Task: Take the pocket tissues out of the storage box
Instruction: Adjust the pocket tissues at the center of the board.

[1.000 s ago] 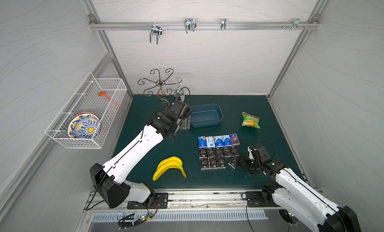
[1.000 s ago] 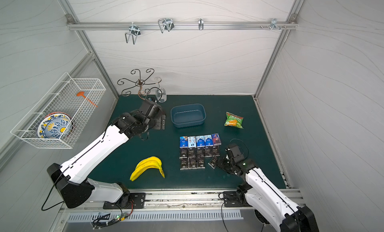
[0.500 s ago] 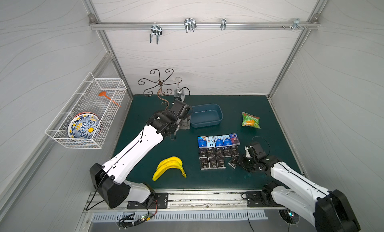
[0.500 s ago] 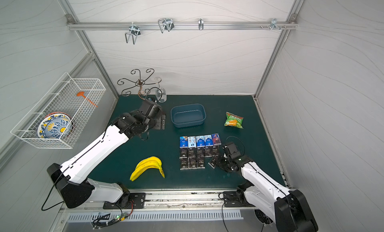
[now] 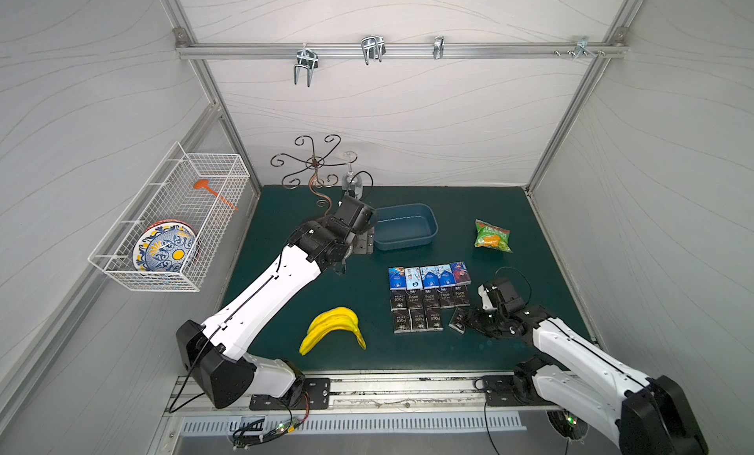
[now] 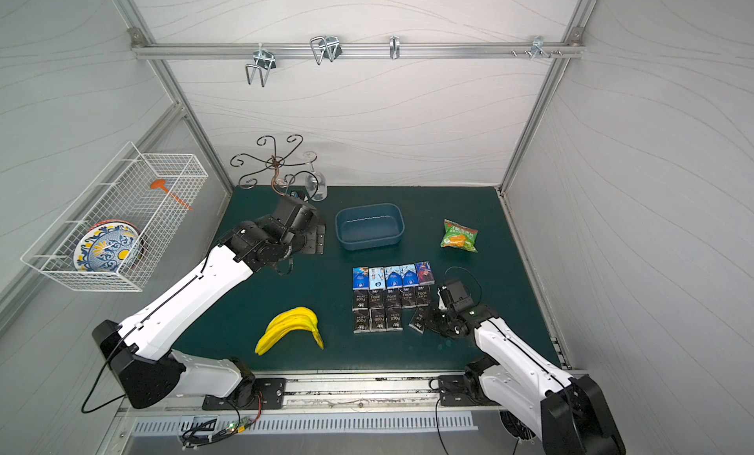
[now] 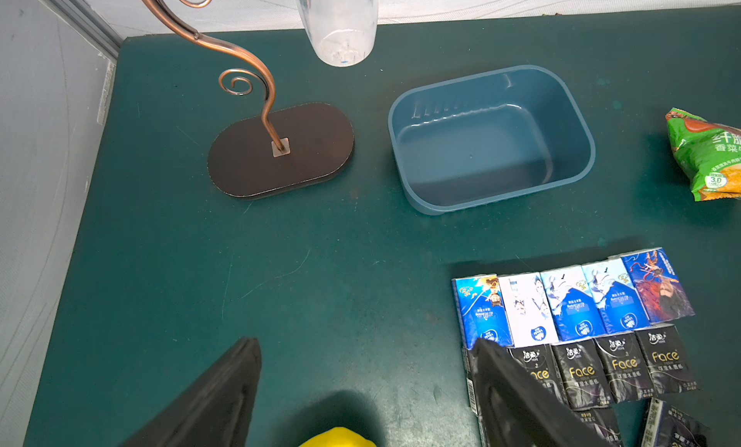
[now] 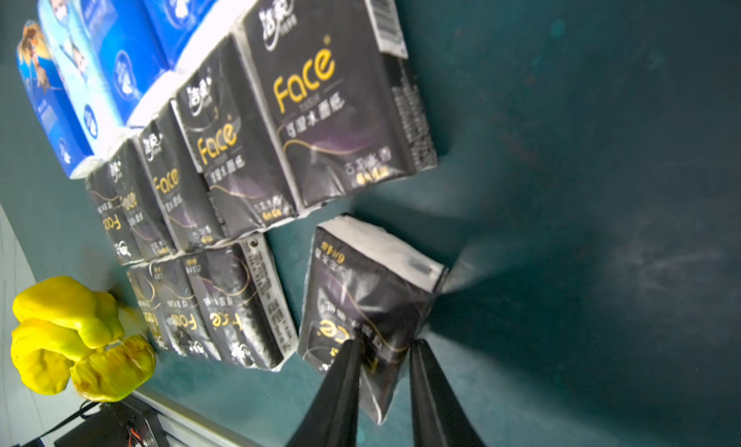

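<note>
Green mat (image 5: 461, 206) inside white-walled booth (image 5: 408, 118) bears rows of pocket tissues (image 5: 428, 298).

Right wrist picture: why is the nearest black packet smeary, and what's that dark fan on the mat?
Right wrist view: the tilted packet is blurred, likely too near the lens, while the Face row behind it reads sharp; the fan is a soft shadow across the mat. Both top views: even light, faint shadows.

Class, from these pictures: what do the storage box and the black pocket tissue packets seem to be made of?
Storage box: likely moulded plastic, blue-grey, smooth semi-gloss; soft reflections, rounded corners.
Black pocket tissue packets: apparently thin glossy plastic film; creases, glare, printed lettering.
</note>
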Tool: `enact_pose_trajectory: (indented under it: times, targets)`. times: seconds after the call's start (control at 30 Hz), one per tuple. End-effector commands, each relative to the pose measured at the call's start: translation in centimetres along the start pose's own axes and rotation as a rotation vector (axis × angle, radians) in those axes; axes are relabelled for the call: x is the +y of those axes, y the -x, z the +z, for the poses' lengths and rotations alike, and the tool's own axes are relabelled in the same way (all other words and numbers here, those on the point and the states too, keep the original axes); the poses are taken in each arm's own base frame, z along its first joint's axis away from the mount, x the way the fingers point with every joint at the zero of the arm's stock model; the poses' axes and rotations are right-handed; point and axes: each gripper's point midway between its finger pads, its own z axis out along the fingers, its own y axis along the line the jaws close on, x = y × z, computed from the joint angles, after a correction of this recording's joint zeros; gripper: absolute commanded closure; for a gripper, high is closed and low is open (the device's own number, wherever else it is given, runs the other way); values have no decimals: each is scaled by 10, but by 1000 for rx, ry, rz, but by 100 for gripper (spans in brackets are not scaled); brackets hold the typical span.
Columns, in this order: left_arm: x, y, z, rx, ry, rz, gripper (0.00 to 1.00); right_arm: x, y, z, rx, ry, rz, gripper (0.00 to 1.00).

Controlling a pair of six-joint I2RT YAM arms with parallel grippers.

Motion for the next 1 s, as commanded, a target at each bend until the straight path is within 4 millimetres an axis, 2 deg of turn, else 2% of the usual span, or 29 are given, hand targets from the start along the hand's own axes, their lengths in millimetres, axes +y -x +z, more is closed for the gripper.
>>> enact_pose_trajectory:
  times: [0.0,0.23,0.6,0.83,0.97]
  targets:
    - [-4,12,-8,-50,-32,-31,13,8,-4,-7,30,11,-55,75]
    - [-5,13,-10,-51,-34,-36,13,17,-11,1,87,-38,-162,75]
    - [-1,14,-13,-59,-24,-29,13,13,-1,0,72,-121,-205,73]
    - [-3,15,-13,-54,-28,-31,13,27,5,-13,28,-64,-184,63]
    - [-3,16,-14,-57,-28,-31,13,27,7,-16,4,-59,-172,53]
